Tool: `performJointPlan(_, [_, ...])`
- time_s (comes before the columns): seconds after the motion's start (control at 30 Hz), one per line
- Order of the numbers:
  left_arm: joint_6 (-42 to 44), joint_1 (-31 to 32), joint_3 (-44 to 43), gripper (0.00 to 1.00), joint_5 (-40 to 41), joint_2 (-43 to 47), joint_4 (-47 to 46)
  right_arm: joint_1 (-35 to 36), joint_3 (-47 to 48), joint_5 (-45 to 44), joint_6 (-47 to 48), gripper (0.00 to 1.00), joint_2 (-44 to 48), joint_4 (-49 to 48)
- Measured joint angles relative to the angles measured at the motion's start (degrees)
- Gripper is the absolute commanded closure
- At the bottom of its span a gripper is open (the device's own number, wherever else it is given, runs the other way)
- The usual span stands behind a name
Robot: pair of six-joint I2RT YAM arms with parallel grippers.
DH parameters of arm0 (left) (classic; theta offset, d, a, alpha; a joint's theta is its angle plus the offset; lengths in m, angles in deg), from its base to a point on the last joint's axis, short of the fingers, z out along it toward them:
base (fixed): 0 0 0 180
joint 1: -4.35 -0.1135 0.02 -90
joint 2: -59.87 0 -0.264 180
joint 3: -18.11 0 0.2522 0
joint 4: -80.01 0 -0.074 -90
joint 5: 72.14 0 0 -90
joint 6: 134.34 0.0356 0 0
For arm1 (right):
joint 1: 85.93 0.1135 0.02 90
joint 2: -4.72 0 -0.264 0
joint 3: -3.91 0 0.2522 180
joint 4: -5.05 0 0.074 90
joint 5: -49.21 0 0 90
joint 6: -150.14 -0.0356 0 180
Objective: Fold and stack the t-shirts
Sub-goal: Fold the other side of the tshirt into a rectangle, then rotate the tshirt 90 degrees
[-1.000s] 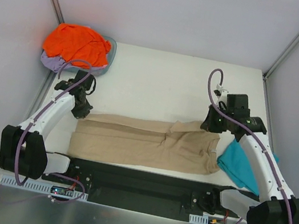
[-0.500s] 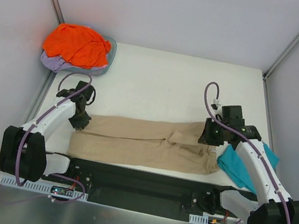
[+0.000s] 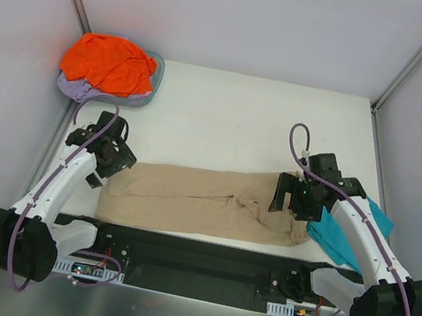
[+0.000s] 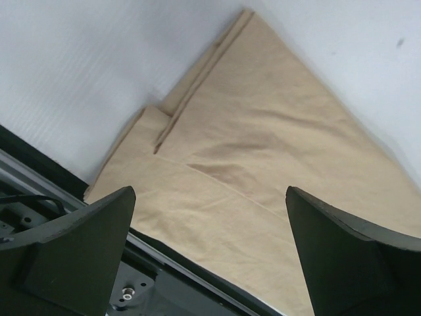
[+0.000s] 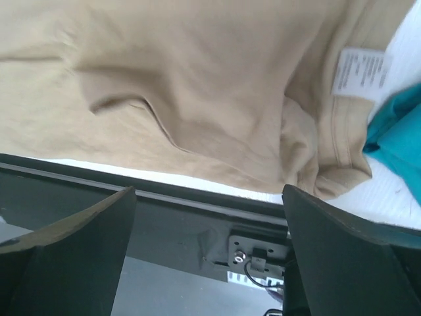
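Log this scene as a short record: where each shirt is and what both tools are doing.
tan t-shirt: folded into a long band, flat along the table's near edge
teal t-shirt: on the table beside the tan shirt's right end
orange t-shirt: heaped in the basin, far left corner
lavender t-shirt: under the orange one
left tool: open, empty, over the tan shirt's left end
right tool: open, empty, over its right end
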Motion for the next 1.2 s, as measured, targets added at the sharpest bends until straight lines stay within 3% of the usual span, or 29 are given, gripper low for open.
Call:
performJointPlan(0.17, [1.1,0.4,-2.3,0.01,-2.6,-1.2,-1.9,0.0,5.7,3.1,0.2,0.03,-1.9,-4.3])
performJointPlan(0.27, [2.1,0.4,-2.3,0.01,-4.5,-3.3,-2.9,0.6,6.9,6.2,-0.3,0.03,-7.8,-9.7])
performJointPlan(0.4, [3.2,0.4,-2.2,0.01,-5.9,-4.5,-3.5,4.0,6.9,8.0,-1.4,0.03,-15.0,-13.0])
performJointPlan(0.53, [4.1,0.5,-2.2,0.01,-8.9,-4.5,-4.8,7.8,6.4,8.1,-3.0,0.03,-16.1,-13.4])
performJointPlan(0.73, [6.5,9.0,-2.1,0.01,-15.1,-5.9,-9.2,8.3,0.1,4.7,-11.6,0.03,-14.1,-13.7])
performJointPlan(0.97, [7.2,17.5,-2.1,0.01,-21.0,-19.0,-13.6,6.2,-1.9,0.7,-19.7,0.03,-19.6,-14.7])
performJointPlan(1.2, [6.4,21.5,-2.3,0.01,-25.0,-25.4,-18.3,-0.8,11.2,2.9,-22.1,0.03,-35.5,-10.8])
